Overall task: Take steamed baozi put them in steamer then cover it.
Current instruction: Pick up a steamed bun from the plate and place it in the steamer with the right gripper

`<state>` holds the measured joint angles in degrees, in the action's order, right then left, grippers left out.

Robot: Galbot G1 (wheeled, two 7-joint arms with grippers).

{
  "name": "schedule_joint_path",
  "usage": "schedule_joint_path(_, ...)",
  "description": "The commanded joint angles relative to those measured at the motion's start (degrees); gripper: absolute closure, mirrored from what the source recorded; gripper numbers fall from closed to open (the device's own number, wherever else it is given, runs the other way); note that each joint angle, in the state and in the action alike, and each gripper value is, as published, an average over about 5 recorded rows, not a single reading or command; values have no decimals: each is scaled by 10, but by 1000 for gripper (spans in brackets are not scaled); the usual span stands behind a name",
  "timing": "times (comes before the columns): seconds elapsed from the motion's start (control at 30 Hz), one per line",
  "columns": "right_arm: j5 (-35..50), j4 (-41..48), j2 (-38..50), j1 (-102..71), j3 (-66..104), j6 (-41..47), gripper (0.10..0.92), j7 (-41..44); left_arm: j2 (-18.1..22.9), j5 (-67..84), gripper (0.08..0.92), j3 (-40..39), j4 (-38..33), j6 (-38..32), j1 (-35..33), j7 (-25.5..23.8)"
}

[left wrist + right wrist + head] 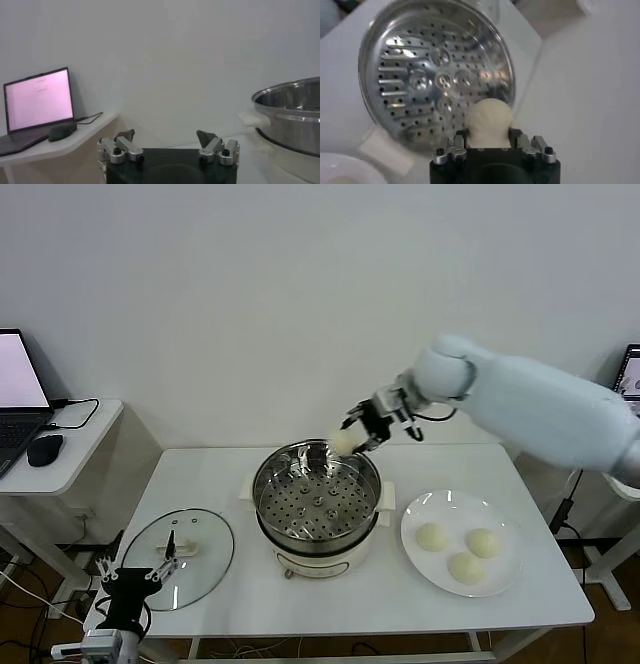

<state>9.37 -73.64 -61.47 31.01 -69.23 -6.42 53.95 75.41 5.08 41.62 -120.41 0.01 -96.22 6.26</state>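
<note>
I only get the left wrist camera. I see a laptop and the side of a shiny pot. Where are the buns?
Observer: Three baozi sit on a white plate, to the right of the steamer.
Operator: Is one in the pot yet?
Observer: No. The right gripper has its jaws closed on a fourth baozi, above the steamer's far rim.
Operator: Where's the lid?
Observer: The cover lies flat on the table, left of the steamer, near the open left gripper.

Showing a smooth pale-blue right arm (540, 409), black cabled wrist, black grippers with silver screwed finger links (120, 149).
</note>
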Motion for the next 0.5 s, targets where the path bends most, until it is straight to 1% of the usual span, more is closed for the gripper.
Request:
schedule_joint_path(0.03, -94, 59, -93, 2, -55, -108, 499, -8, 0, 0, 177, 1, 1, 0, 0, 0)
schedule_joint_path(0.3, -199, 110, -103, -42, -41, -176, 499, -37, 0, 3, 177, 7, 6, -1, 1, 0)
schedule_joint_path(0.5, -243, 135, -104, -61, -27, -203, 499, -52, -1, 3, 177, 7, 10, -1, 5, 0)
